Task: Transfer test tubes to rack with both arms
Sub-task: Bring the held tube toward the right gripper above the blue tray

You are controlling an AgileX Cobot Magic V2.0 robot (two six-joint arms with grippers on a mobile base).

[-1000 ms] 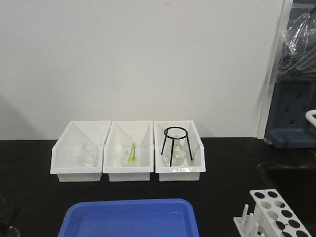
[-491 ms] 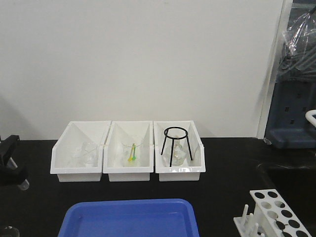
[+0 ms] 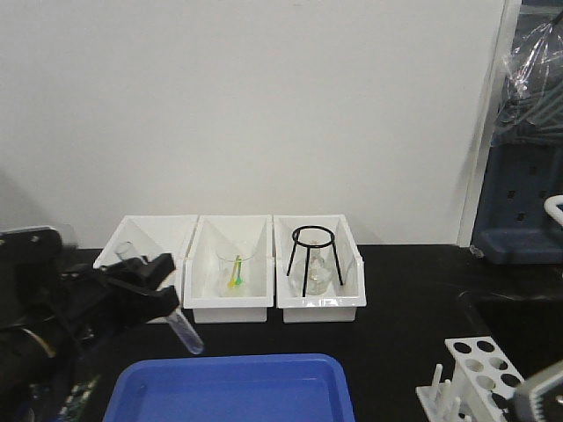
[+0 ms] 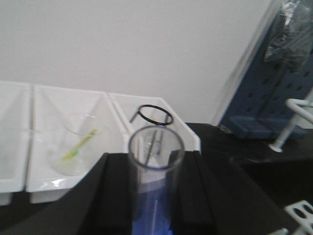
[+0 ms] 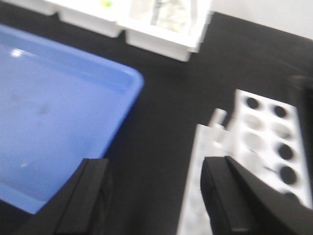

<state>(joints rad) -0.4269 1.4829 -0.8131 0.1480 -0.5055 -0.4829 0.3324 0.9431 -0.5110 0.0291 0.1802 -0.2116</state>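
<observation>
My left gripper [image 3: 151, 283] is shut on a clear glass test tube [image 3: 186, 334], held tilted above the black bench and the far left corner of the blue tray [image 3: 233, 387]. In the left wrist view the test tube's open rim [image 4: 155, 147] stands between the black fingers of that gripper [image 4: 155, 196]. The white rack [image 3: 489, 376] stands at the front right, its holes showing dark. My right gripper [image 5: 161, 196] is open and empty, low over the bench between the blue tray [image 5: 49, 107] and the rack [image 5: 264, 142]. Only a grey part of the right arm [image 3: 538, 397] shows in the front view.
Three white bins [image 3: 230, 299] stand in a row at the back; the left one is partly hidden by my left arm. The middle bin holds a beaker with a yellow-green stick [image 3: 235, 268], the right one a black tripod stand [image 3: 314, 255]. A sink edge [image 3: 493, 303] lies at the right.
My left arm has come into view from the left and risen, holding the test tube over the tray's corner. A grey part of the right arm has appeared at the bottom right.
</observation>
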